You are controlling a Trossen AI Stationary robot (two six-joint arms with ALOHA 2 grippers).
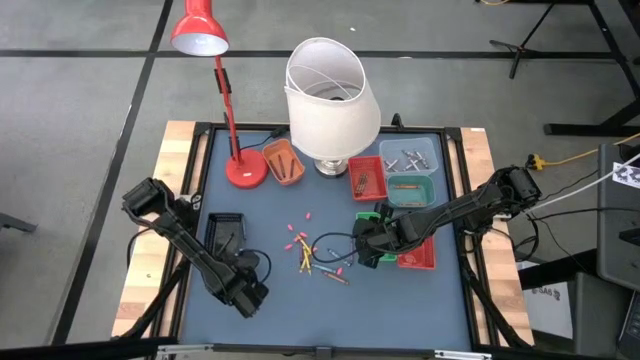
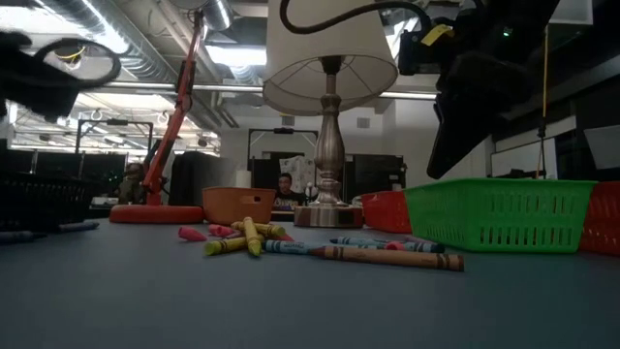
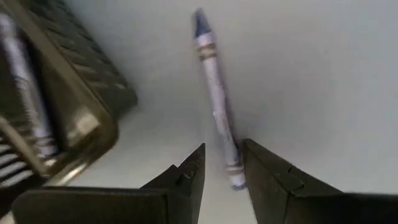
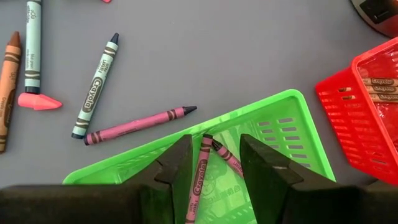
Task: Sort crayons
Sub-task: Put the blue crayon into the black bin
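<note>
Brown crayon (image 2: 392,257) foremost on grey table (image 2: 291,310), loose crayons (image 1: 318,255) mid-table. Right gripper (image 4: 214,165): jaws parted over green tray (image 4: 280,130), two pinkish crayons (image 4: 205,171) inside, apparently not gripped. Left gripper (image 3: 221,171): jaws parted, straddling blue crayon (image 3: 214,102) beside black tray (image 3: 62,93). Lamps (image 1: 330,100) behind.

1. The left arm is stretched from the left edge toward the lower left of the high view, its pincer (image 1: 249,297) held low with fingers parted.
2. The right arm is extended from the right edge toward the centre, its pincer (image 1: 368,240) likewise parted.
</note>
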